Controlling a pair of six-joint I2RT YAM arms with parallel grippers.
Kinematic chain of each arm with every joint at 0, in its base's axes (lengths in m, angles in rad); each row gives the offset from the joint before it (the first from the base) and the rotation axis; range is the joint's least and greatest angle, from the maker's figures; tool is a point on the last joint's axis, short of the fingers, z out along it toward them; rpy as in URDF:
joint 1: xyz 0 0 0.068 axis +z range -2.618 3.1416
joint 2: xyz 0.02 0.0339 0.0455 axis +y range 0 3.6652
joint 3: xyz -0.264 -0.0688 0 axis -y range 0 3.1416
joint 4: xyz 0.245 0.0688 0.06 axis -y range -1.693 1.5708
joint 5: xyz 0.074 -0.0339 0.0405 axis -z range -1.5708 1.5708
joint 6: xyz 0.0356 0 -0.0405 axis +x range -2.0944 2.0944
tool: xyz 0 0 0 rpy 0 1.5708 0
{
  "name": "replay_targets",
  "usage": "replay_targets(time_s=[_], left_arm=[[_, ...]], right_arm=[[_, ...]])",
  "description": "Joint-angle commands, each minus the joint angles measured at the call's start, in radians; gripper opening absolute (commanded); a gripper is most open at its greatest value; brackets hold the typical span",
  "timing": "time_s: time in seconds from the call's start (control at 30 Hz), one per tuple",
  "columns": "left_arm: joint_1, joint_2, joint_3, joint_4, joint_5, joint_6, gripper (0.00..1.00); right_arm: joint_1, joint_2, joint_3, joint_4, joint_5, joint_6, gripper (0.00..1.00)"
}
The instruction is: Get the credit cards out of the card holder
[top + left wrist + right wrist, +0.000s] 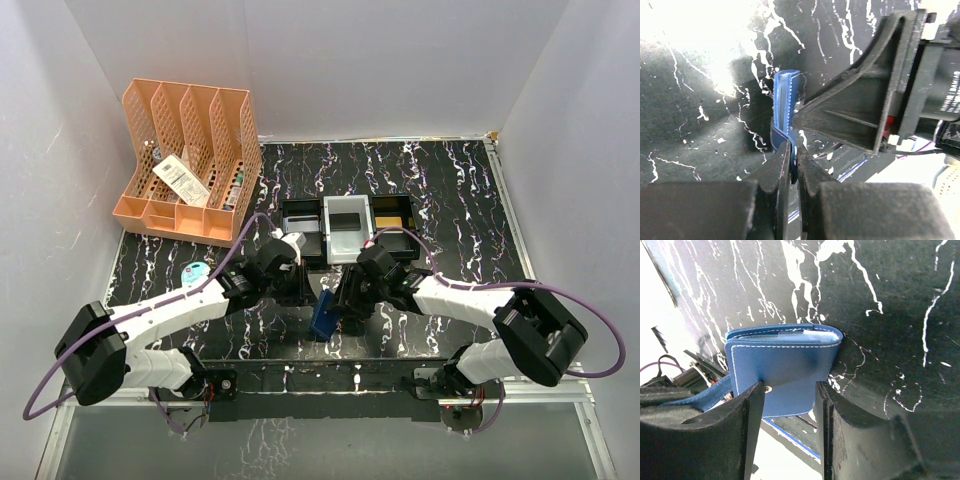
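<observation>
Where the left pincer (792, 162) bites: its fingers are pressed together on a thin blue edge of the card holder (786, 100), at the holder's upper end.
Right pincer (789, 390): spread, one finger on each side of the holder's lower cover. The finger nearer the metal stud (768, 388) overlaps the leather, but I cannot tell whether it touches.
Card holder: blue with white stitching, folded nearly flat and standing on edge between the two pincers. A blue flap runs off behind the right pincer's finger.
Place: over the near middle of the bench (450, 190), just ahead of the arm bases. I cannot tell whether the holder touches the black marbled top.
Between the covers: a pale strip (792, 336) shows along the top edge. I cannot tell whether it is a card.
Beyond the pincers: black and grey trays (345, 225) sit side by side at mid-bench.
Beside the left arm: a pale blue oval case (195, 272) lies on the bench.
Far left corner: an orange file rack (190, 160) holds papers in its slots.
</observation>
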Motion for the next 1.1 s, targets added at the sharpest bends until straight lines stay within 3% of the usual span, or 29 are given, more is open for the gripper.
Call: replay_targets(time_s=[0.0, 0.43, 0.63, 0.93, 1.07], left_arm=[[-0.004, -0.052, 0.068, 0.031, 0.032, -0.021, 0.00], [-0.006, -0.039, 0.062, 0.051, 0.038, -0.031, 0.00], [-0.010, -0.047, 0.053, 0.044, 0.008, -0.043, 0.00], [-0.009, -0.065, 0.035, -0.141, -0.158, -0.062, 0.00], [-0.009, -0.134, -0.049, -0.157, -0.186, -0.116, 0.00]], right_arm=[[-0.004, -0.001, 0.019, 0.074, 0.002, 0.008, 0.42], [-0.093, -0.048, -0.018, 0.050, -0.001, -0.019, 0.44], [-0.136, -0.136, -0.037, -0.009, 0.066, -0.018, 0.48], [-0.153, -0.254, -0.045, -0.011, 0.111, -0.017, 0.58], [-0.154, -0.312, -0.082, 0.050, 0.125, 0.072, 0.73]])
